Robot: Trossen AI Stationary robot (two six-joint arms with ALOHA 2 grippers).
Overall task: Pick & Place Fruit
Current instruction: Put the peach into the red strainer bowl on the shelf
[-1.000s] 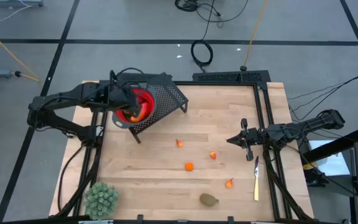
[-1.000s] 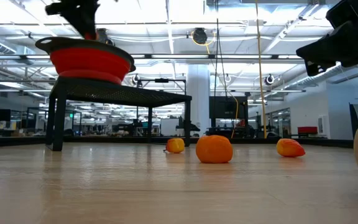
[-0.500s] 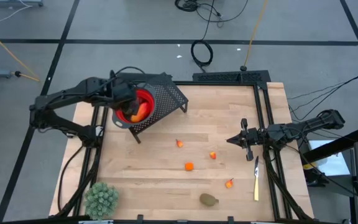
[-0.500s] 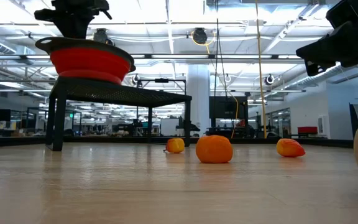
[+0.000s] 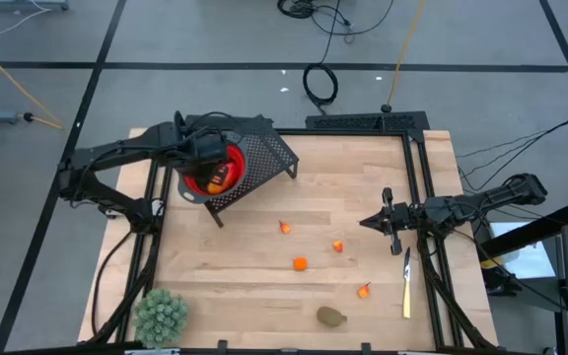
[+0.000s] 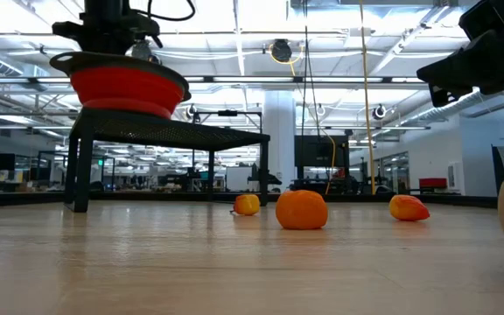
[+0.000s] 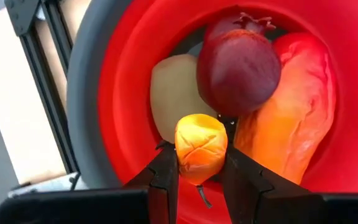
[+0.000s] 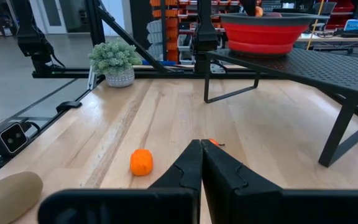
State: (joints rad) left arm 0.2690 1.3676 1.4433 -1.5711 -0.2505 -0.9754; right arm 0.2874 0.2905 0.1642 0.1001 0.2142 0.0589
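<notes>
My left gripper (image 7: 201,182) hangs over the red bowl (image 5: 229,164), which stands on a black mesh stand (image 5: 264,158) at the table's far left. It is shut on a small orange-yellow fruit (image 7: 201,146). In the bowl (image 7: 126,74) lie a dark red ball (image 7: 238,68), a pale piece (image 7: 173,93) and a longer red-orange piece (image 7: 291,118). Small orange fruits (image 5: 300,263) (image 5: 337,247) (image 5: 284,227) (image 5: 365,290) and a brownish-green oval (image 5: 331,316) lie on the table. My right gripper (image 5: 368,222) waits shut at the table's right side. My left gripper pinches the small orange-yellow fruit by its two opposite sides (image 7: 180,152) between its two fingers. The fingers come from above, pointing steeply down into the bowl. The fruit is lifted clear, just above the pieces lying in the bowl.
A pale green spiky plant (image 5: 161,314) stands at the near left corner. A yellow knife-like thing (image 5: 406,286) lies near the right edge. The stand's legs (image 6: 81,166) rest on the table's far left; bare wood spreads across the middle.
My left gripper has sunk a little over the red bowl and tipped to point more steeply down, rolling somewhat, still shut on the small fruit. The bowl and the fruits on the table have stayed where they were.
</notes>
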